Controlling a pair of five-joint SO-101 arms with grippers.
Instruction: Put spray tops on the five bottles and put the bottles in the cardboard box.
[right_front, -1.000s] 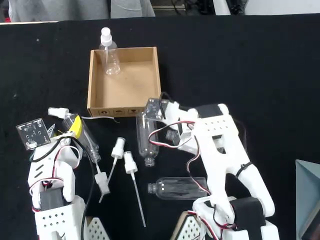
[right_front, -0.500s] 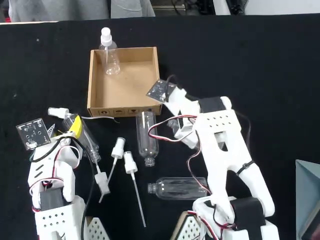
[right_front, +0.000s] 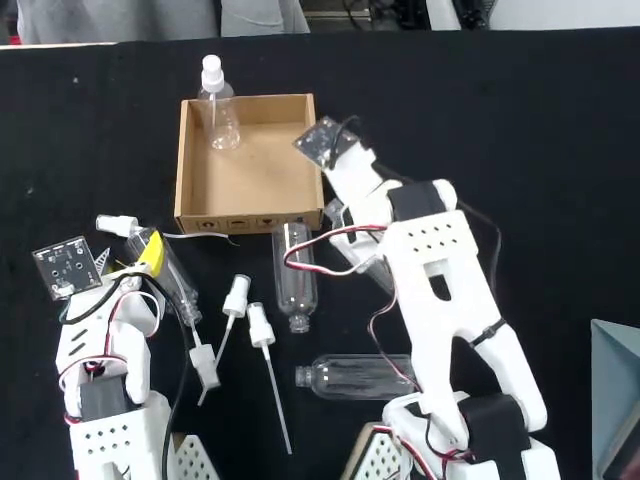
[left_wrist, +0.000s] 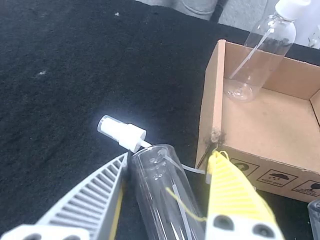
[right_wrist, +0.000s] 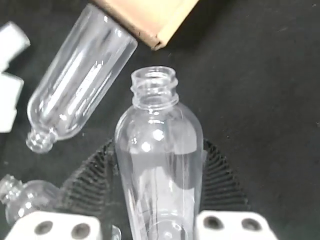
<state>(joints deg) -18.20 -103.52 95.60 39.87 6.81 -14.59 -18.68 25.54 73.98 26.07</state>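
Note:
My left gripper (left_wrist: 167, 167) is part open over a clear bottle (left_wrist: 165, 200) near the front left of the cardboard box (right_front: 248, 180). A white spray top (left_wrist: 121, 133) lies at that bottle's far end, its thin tube running behind the bottle. In the high view this gripper (right_front: 158, 262) sits at the lower left. My right gripper (right_wrist: 159, 150) is shut on an open-necked bottle (right_wrist: 155, 120), whose neck points at the box's front right corner (right_wrist: 150, 22). A capped bottle (right_front: 218, 110) stands at the back of the box.
Two other open bottles lie on the black table, one (right_front: 293, 272) just in front of the box and one (right_front: 355, 375) nearer the arm bases. Loose spray tops (right_front: 236, 295) (right_front: 262, 330) (right_front: 205, 365) with long tubes lie between the arms. A grey object (right_front: 615, 390) sits at the right edge.
The right arm has swung away from the lying bottle toward the box's right wall, carrying its bottle. The left arm and the bottle below it have stayed put.

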